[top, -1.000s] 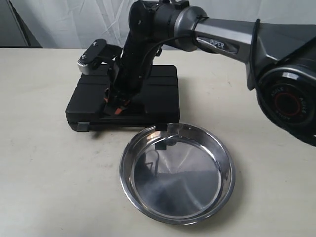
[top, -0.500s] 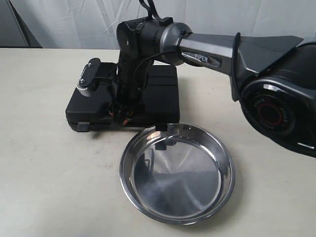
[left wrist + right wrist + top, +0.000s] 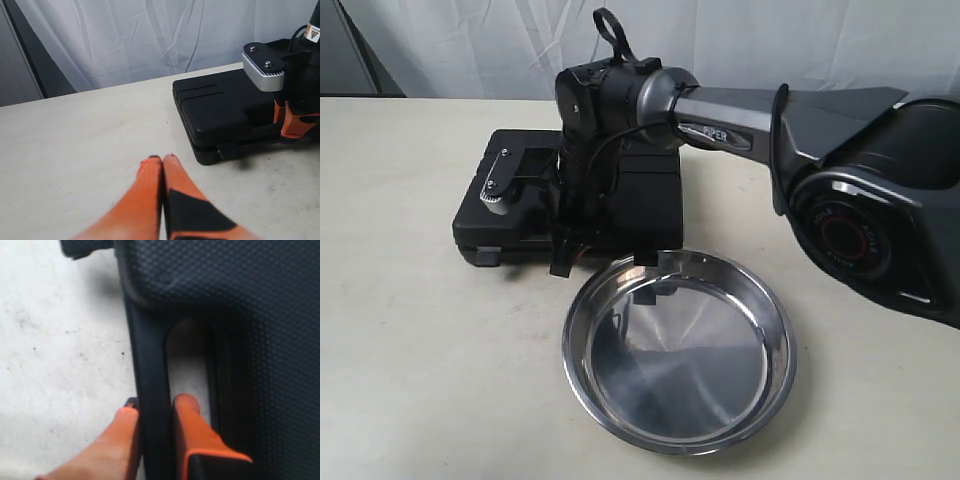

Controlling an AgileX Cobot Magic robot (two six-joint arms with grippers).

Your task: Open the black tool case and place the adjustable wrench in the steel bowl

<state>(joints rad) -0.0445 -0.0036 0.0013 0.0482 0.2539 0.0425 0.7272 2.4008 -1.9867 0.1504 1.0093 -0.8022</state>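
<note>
White curtain (image 3: 470, 45) behind beige table (image 3: 410, 350)

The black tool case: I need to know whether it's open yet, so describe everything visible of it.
The black tool case is matte, textured moulded plastic with a ribbed lid, lying flat and closed on the table, behind the steel bowl. The right gripper straddles its handle bar, one finger through the handle slot.

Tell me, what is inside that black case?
Nothing inside can be seen: the case is closed, so its contents are hidden. Only the table shows through the opening of the handle, which the right pincer grips.
</note>
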